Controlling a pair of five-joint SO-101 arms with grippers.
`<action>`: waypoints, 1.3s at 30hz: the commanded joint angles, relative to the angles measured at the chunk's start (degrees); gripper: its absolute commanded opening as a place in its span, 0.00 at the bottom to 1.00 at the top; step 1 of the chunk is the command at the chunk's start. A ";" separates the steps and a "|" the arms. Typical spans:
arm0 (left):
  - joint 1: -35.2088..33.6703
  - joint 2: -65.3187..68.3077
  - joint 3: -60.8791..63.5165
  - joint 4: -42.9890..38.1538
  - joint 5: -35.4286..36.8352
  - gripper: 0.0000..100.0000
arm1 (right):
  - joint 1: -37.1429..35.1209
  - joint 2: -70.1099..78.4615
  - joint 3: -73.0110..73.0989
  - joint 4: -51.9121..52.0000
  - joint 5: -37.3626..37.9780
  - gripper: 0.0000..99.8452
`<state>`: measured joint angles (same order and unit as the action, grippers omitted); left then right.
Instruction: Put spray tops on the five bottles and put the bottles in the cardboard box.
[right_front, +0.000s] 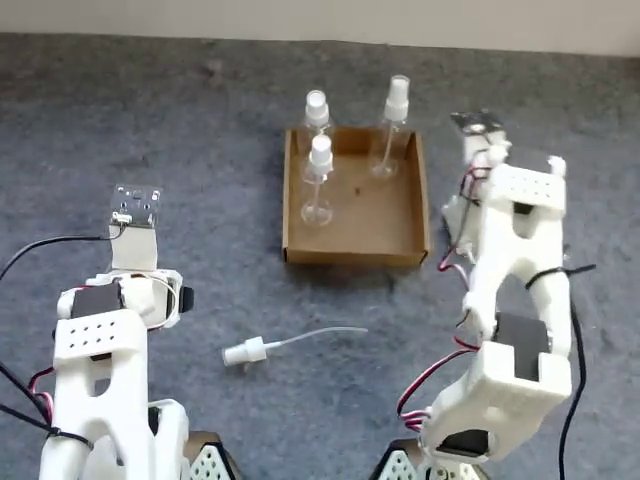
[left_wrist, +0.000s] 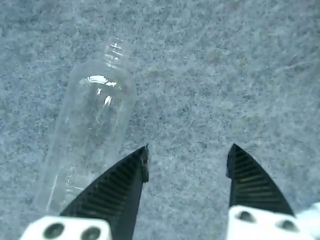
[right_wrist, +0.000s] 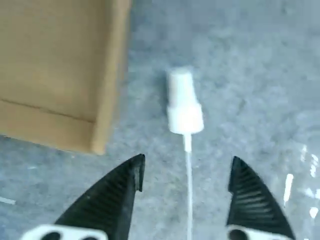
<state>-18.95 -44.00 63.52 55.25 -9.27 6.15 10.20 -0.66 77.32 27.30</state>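
Both arms point downward, released: left fingers (left_wrist: 117, 187) beside capless bottle (left_wrist: 90, 130), right fingers (right_wrist: 110, 195) over spray top (right_wrist: 184, 107).

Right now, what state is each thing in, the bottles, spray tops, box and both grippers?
Brown cardboard box: open, three bottles inside.
Three clear plastic bottles in it: upright, white spray tops on.
Fourth clear bottle: lying down, no top.
White spray top in front of the box: loose, lying flat.
White spray top beside the box: loose, lying flat.
Left gripper: open, empty.
Right gripper: open, empty.
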 joint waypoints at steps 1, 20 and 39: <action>1.19 -1.19 0.22 -0.88 0.62 0.22 | -2.24 1.63 -3.56 -2.51 0.44 0.25; 1.27 -1.19 0.48 -1.67 0.53 0.22 | 1.54 15.69 -6.99 -8.22 0.70 0.04; 0.75 -1.27 0.31 -1.76 0.62 0.22 | -11.82 -10.24 -19.47 16.31 -6.42 0.00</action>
<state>-18.95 -44.00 64.22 54.55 -9.27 1.76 7.56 -16.84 90.86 23.43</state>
